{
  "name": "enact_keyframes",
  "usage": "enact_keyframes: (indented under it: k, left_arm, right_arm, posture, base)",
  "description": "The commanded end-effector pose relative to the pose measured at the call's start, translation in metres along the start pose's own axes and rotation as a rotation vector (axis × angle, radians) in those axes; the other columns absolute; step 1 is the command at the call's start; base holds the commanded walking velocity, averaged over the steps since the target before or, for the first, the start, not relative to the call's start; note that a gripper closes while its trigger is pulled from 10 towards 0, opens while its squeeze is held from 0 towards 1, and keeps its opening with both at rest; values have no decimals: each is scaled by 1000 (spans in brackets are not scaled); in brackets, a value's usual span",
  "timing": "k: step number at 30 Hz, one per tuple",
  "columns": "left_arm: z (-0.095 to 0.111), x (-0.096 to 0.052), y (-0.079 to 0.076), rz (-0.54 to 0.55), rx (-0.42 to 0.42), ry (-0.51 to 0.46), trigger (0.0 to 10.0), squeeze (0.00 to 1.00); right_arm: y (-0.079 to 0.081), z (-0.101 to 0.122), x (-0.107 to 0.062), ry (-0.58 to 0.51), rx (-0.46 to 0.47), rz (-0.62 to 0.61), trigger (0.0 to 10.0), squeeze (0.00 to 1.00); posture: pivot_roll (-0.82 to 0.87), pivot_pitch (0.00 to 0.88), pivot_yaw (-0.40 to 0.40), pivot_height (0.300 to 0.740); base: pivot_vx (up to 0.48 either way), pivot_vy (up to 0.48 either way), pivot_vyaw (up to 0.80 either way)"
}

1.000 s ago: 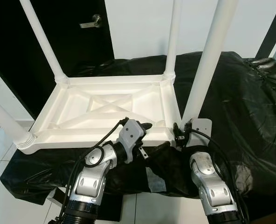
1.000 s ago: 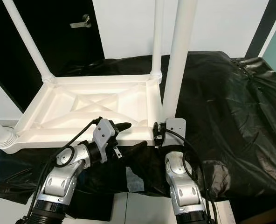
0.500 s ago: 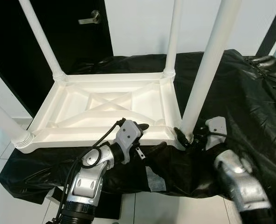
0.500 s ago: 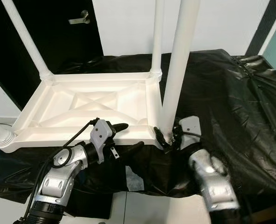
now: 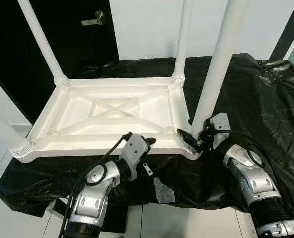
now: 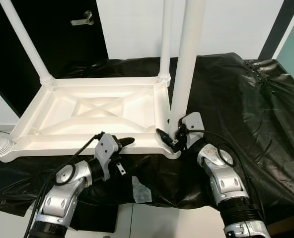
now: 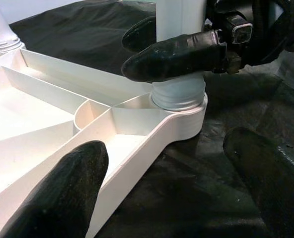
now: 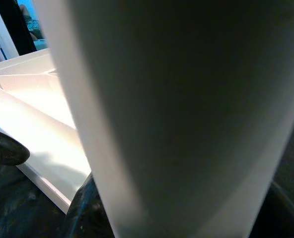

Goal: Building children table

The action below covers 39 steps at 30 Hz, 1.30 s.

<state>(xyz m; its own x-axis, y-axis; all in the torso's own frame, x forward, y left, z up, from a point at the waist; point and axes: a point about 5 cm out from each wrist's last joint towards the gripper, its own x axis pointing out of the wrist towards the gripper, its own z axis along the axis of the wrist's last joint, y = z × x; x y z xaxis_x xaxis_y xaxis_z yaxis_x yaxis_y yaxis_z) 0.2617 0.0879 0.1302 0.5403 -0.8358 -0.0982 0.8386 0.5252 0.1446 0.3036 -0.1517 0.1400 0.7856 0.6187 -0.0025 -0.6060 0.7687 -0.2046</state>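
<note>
Right gripper (image 5: 191, 140) clasps the stiff, smooth, probably slippery table leg (image 5: 214, 69) low by its socket, likely the firmest hold.

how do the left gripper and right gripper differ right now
The right gripper has its fingers around the base of the near right leg; the left gripper is open, gripping nothing. The right gripper sits at the tabletop corner socket; the left gripper sits by its front edge. Both have black fingers.
</note>
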Motion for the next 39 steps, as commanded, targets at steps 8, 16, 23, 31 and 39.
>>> enact_keyframes:
  k: [8,16,23,31,39]
  left_arm:
    - [3,-2,5,116,11,-9,10000,0]
    - [10,3,4,92,5,-38,10000,0]
    - [12,6,3,69,7,-42,10000,0]
    - [12,7,1,64,4,-45,10000,0]
    - [11,6,0,71,0,-46,10000,0]
  right_arm:
    - [-3,-17,-9,92,35,-143,0,0]
    - [14,-26,-9,148,102,-549,10000,0]
    - [39,-24,7,156,155,-721,10000,0]
    - [43,-17,7,108,169,-710,10000,0]
    - [39,-4,1,7,184,-667,10000,1000]
  posture:
    - [-24,0,0,740]
    - [-43,0,16,740]
    - [-45,0,21,740]
    - [-44,0,14,740]
    - [-35,0,1,740]
  base:
    - [0,0,0]
    - [0,0,0]
    - [0,0,0]
    - [0,0,0]
    - [0,0,0]
